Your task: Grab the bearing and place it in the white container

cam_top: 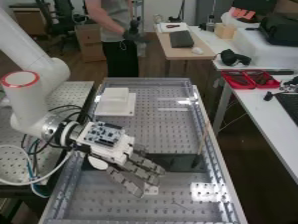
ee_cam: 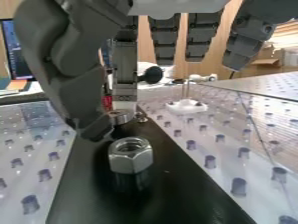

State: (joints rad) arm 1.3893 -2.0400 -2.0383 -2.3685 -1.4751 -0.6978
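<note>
Bearing: metal ring [ee_cam: 120, 116], on the black strip [ee_cam: 86, 175], just beyond the hex nut; partly hidden by the thumb.
Bearing axis: bore axis looks about upright, ring lying flat; broad way runs level, parallel to the strip's surface.
Hand [cam_top: 110, 141]: over the black strip in the high view, fingers nearly straight and spread, loosely open; thumb bent, its tip beside the bearing. Contact or grip on the bearing: cannot tell.
Hex nut [ee_cam: 130, 155]: on the strip, flat face down, threaded hole upward.
White container [cam_top: 115, 97]: on the perforated plate [cam_top: 159, 134], well apart from the strip, toward the far end.
Thin rod [cam_top: 201, 145]: slanted, lower end at the strip.
</note>
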